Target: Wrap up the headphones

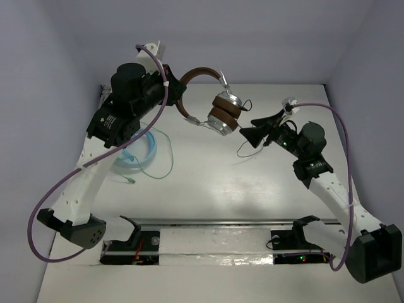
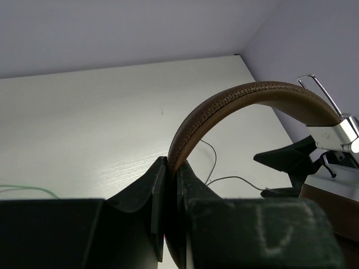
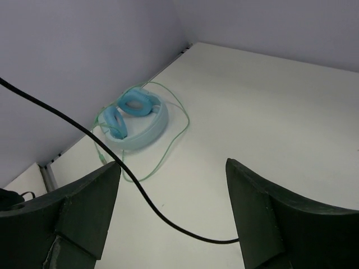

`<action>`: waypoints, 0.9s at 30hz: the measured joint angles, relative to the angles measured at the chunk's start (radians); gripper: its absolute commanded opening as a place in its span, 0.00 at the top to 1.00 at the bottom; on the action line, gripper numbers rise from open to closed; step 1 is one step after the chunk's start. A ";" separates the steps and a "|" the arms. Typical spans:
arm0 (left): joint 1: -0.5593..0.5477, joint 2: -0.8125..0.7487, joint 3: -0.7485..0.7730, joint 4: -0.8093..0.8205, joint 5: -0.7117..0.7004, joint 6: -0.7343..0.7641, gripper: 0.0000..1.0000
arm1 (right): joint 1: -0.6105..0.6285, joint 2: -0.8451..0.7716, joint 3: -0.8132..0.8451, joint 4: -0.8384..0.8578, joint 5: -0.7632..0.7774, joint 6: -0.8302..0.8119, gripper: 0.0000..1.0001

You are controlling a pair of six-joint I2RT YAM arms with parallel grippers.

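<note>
The white table (image 1: 208, 189) is mostly bare, and the job hangs above its far middle. The headphones (image 1: 203, 71) are held up off the surface, with the brown headband (image 2: 247, 95) arching rightward from the left gripper (image 2: 171, 166). That gripper is pinched tight on the band's left end, so the band's long axis runs left to right and the silver ear cups (image 1: 225, 113) dangle at its right end. The right gripper (image 1: 251, 128) sits just to the right of those cups, near them but not touching. Its jaws are spread wide and hold nothing. What the next move seems to turn on is the thin dark cable (image 3: 146, 197). It drops from the cups and, in the right wrist view, runs diagonally across the gap between the two fingers, from far left down toward the near right finger. From these views I can't tell whether it rests against that finger or only passes in front of it. The right arm is plainly the nearer one to the cable, and the left has its grip full. I'd judge the cable is where a closing pinch would catch it. Well off on the left of the table lie the light-blue headphones (image 3: 134, 120) with their green cord (image 3: 178, 131), which are not part of this.
</note>
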 measured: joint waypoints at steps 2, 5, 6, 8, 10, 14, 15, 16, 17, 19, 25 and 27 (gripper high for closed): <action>0.004 0.002 0.000 -0.006 0.019 0.000 1.00 | 0.000 0.032 0.000 0.031 -0.009 0.002 0.20; 0.018 0.002 0.006 -0.011 0.053 -0.001 1.00 | 0.000 0.080 -0.008 0.079 -0.022 0.018 0.34; 0.023 0.002 0.009 -0.012 0.070 -0.002 1.00 | 0.000 0.091 -0.016 0.100 -0.028 0.026 0.48; 0.034 0.002 0.014 -0.011 0.100 -0.005 1.00 | 0.000 0.107 -0.022 0.128 -0.035 0.039 0.70; 0.043 0.002 0.016 -0.010 0.122 -0.008 1.00 | 0.000 0.122 -0.022 0.159 -0.038 0.051 0.94; 0.045 -0.003 0.004 -0.008 0.127 -0.007 1.00 | 0.000 0.122 -0.010 0.167 -0.023 0.066 1.00; 0.045 -0.010 -0.008 -0.009 0.119 -0.006 1.00 | 0.000 0.112 -0.006 0.163 -0.009 0.065 1.00; 0.045 -0.018 -0.024 -0.010 0.109 -0.003 1.00 | 0.000 0.098 -0.002 0.153 0.005 0.064 1.00; 0.045 -0.029 -0.044 -0.008 0.098 0.002 1.00 | 0.000 0.077 0.006 0.134 0.031 0.060 1.00; 0.045 -0.055 -0.099 -0.007 0.076 0.012 1.00 | 0.000 0.032 0.040 0.091 0.083 0.043 1.00; 0.047 -0.122 -0.302 0.001 0.057 0.030 1.00 | 0.000 -0.018 0.249 -0.019 0.212 -0.029 1.00; 0.048 -0.126 -0.363 0.010 0.078 0.034 1.00 | 0.000 0.000 0.317 -0.036 0.231 -0.048 1.00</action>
